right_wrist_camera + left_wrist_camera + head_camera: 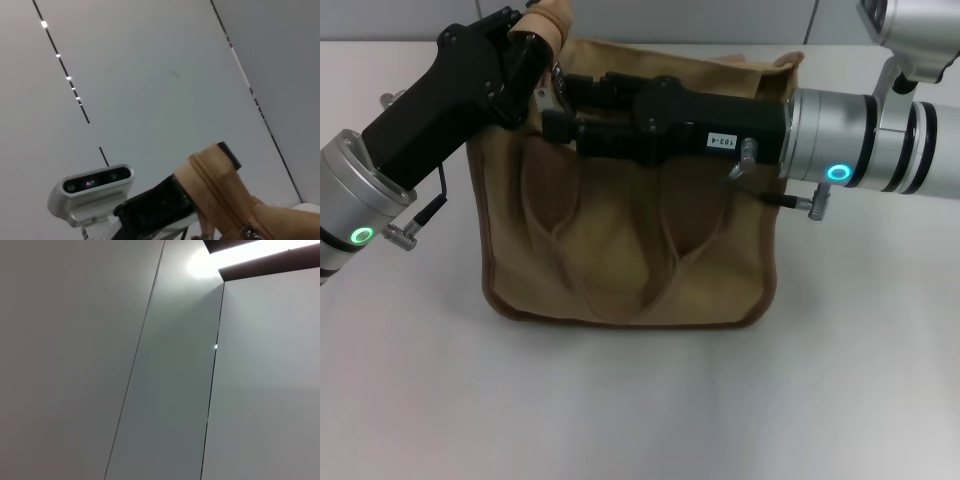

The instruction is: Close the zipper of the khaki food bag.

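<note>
The khaki food bag (620,250) stands on the white table (640,420), handles hanging down its front. My left gripper (535,40) is at the bag's top left corner, shut on the tan end flap of the zipper. The right wrist view shows this flap with the zipper (215,185) line held in the left gripper (200,175), and the silver pull tab (246,231) at the flap's base. My right gripper (558,105) reaches across the bag's top to that same corner, next to a small silver piece (548,97).
The left wrist's grey camera housing (92,192) shows in the right wrist view. The left wrist view shows only wall panels (160,390) and a bright ceiling light. White table surrounds the bag on all sides.
</note>
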`<state>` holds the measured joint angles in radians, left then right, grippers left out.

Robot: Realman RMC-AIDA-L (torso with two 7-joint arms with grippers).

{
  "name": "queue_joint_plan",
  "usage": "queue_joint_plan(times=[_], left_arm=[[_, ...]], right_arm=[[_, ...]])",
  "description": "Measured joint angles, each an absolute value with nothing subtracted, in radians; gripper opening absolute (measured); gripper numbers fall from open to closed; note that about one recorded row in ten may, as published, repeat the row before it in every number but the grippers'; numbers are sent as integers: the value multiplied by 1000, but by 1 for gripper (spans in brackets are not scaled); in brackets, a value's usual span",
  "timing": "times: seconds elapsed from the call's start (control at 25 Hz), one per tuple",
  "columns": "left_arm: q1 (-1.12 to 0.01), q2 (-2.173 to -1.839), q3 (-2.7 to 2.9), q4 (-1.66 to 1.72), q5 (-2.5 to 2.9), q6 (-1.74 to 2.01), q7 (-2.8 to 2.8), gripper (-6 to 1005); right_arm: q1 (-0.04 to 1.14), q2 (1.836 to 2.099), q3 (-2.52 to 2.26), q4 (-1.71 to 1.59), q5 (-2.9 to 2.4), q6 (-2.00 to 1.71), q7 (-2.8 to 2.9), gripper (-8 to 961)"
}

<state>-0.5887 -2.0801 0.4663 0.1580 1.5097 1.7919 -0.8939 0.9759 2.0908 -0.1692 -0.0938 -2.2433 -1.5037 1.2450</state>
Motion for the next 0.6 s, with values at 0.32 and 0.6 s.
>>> queue_joint_plan(times=[0.32, 0.6], left_arm=[[-589, -2080, 466, 158, 1509, 1781, -890, 19], [-589, -2080, 466, 158, 1509, 1778, -888, 19]], right_arm=[[967, 2091, -170, -71, -2245, -1521, 1220, 751], [950, 2091, -158, -56, -2238, -1520, 1176, 730]])
